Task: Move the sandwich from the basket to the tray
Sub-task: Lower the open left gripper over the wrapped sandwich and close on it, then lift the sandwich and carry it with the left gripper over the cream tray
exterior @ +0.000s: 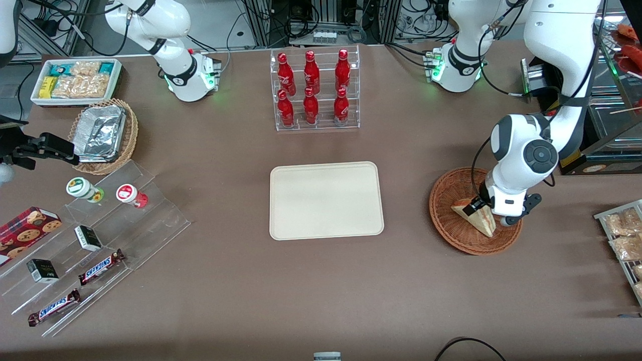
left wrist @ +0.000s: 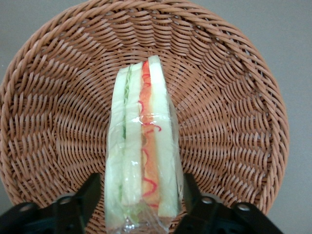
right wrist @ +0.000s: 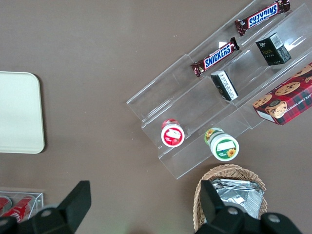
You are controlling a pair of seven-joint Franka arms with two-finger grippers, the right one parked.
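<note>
The sandwich [exterior: 475, 216] is a wrapped white-bread wedge with red-orange and green filling. It stands on edge in the round reddish-brown wicker basket [exterior: 448, 231], toward the working arm's end of the table. In the left wrist view the sandwich [left wrist: 142, 141] has its filling edge facing the camera, on the basket's weave [left wrist: 234, 97]. My left gripper [exterior: 481, 209] is down in the basket. It is open, with one finger [left wrist: 90, 195] on each side of the sandwich, close to the wrap, and a thin gap shows on one side. The cream-beige tray [exterior: 326, 200] lies bare mid-table.
A clear rack of red cola bottles [exterior: 315, 90] stands farther from the front camera than the tray. A wire rack of bagged snacks [exterior: 624, 235] is at the working arm's table edge. A clear stepped stand with Snickers bars [exterior: 100, 265], a foil-container basket [exterior: 103, 133] and a white snack bin [exterior: 75, 80] sit toward the parked arm's end.
</note>
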